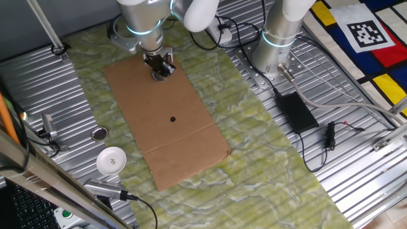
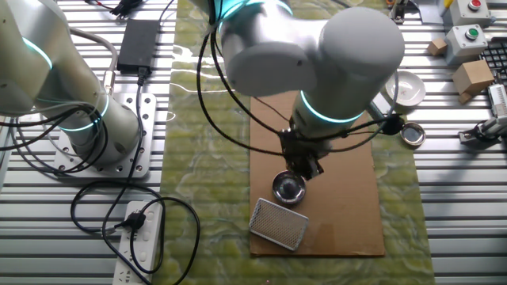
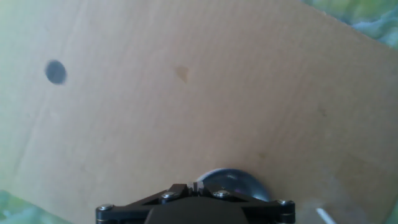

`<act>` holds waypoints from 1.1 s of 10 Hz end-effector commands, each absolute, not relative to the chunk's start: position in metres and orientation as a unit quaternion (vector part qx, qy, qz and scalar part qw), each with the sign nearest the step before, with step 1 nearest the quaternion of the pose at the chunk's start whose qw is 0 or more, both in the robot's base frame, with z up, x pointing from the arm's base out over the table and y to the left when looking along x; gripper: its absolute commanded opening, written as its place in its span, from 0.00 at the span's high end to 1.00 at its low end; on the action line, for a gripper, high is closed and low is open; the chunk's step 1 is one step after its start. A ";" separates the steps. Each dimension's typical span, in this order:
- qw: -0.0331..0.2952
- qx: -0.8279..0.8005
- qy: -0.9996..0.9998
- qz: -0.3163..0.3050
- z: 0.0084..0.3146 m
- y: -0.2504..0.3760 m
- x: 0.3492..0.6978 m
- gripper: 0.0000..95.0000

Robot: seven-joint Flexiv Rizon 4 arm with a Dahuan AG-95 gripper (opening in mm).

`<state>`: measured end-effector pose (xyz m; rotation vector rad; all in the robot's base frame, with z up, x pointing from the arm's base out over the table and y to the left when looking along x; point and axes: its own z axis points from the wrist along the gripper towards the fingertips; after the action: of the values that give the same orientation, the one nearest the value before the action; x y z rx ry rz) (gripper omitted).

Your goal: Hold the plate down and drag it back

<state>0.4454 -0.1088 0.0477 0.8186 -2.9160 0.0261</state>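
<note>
The black two-finger gripper [image 2: 305,169] hovers above the small round silvery metal plate [image 2: 289,188], near one end of the flat brown cardboard sheet [image 2: 348,198]; finger spread cannot be determined.

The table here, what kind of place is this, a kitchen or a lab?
Most likely a robotics lab bench, not a kitchen: a ribbed metal table, the robot arm's base bolted to it, and a printed marker tag like those used for camera calibration.

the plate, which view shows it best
The other fixed view: the plate shows almost whole, on the cardboard under the gripper. The first fixed view hides most of it; the hand view shows only its rim.
</note>
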 end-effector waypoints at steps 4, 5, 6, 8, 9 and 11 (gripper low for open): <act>0.052 0.299 -0.953 0.015 0.032 -0.127 0.443 1.00; 0.050 0.298 -0.953 0.013 0.028 -0.127 0.443 1.00; 0.048 0.295 -0.954 0.012 0.026 -0.126 0.443 1.00; 0.044 0.286 -0.957 0.009 0.025 -0.123 0.444 1.00; 0.041 0.279 -0.959 0.010 0.024 -0.117 0.444 1.00; 0.038 0.272 -0.962 0.011 0.021 -0.111 0.444 1.00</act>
<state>0.4437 -0.1092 0.0207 0.8305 -2.9515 0.0377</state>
